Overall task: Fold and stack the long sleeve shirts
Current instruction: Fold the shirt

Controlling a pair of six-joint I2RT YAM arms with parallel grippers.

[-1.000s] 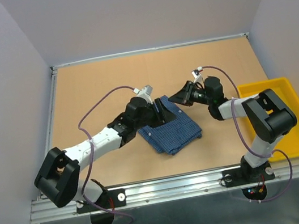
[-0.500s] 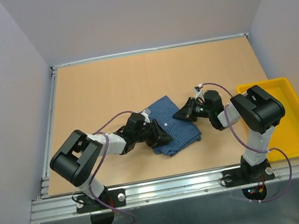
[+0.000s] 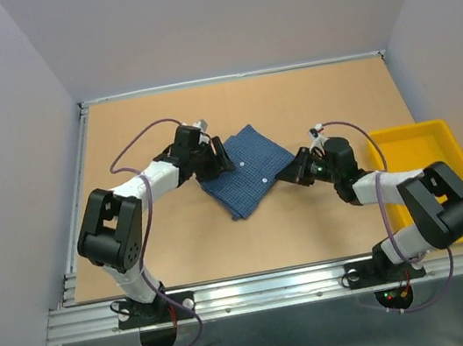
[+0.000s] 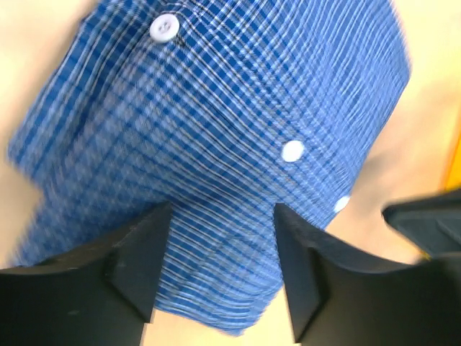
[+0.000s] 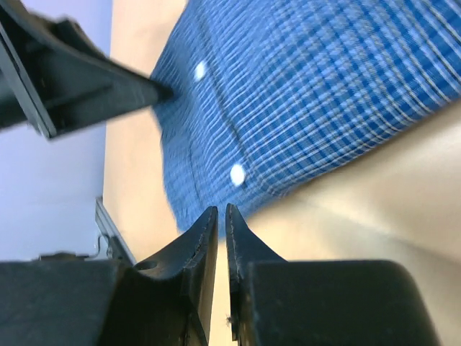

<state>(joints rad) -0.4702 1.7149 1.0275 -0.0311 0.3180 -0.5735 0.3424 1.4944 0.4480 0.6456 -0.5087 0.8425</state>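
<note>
Shirt lies folded small, mid-table. Left tool spread wide over its left edge; right tool nearly closed at right corner, apparently empty. Looks like final squaring-up. Next: careful grip for stacking.

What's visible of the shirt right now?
The shirt is blue fine-checked woven cloth with small white buttons, folded into a compact packet lying flat and diagonal on the table. The open left pincer sits at its left edge; the shut right pincer points at its right edge, contact unclear.
</note>
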